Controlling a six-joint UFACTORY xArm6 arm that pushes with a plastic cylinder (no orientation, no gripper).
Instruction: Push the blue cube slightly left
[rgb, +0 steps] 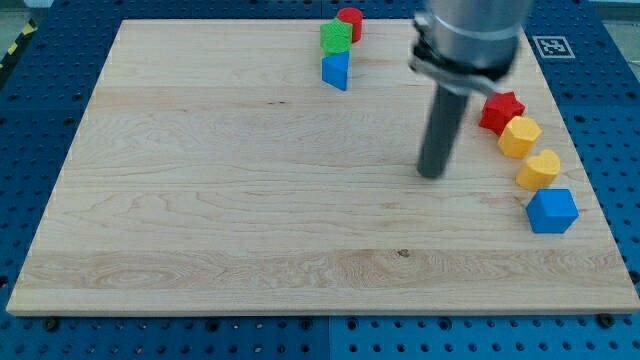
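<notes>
The blue cube (552, 211) sits near the board's right edge, below a yellow heart-like block (539, 169). My tip (432, 175) rests on the wooden board (250, 200), to the left of and a little above the blue cube, well apart from it. The dark rod rises from the tip into the grey arm body at the view's top.
A yellow hexagonal block (519, 136) and a red star (500, 110) continue the row above the yellow heart. At the view's top centre stand a red cylinder (350, 22), a green block (336, 38) and a blue triangular block (337, 71). A blue pegboard surrounds the board.
</notes>
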